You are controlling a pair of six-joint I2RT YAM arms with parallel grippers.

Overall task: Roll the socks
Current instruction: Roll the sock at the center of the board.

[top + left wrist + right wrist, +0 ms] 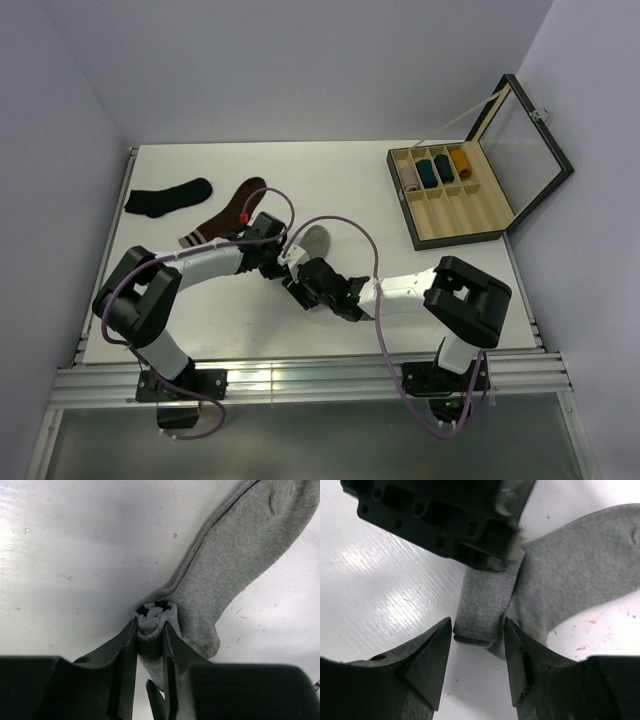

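Mid-roll on the grey sock, middle of the surface. My left tool pinches the rolled cuff end, right tool gapes around it, holding nothing. Next, I reckon: clamp, wind toward the toe.

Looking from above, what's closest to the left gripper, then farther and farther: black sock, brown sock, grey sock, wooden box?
1. Grey sock, pinched in the left gripper.
2. Brown sock, just back-left.
3. Black sock, far left.
4. Wooden box, back right.
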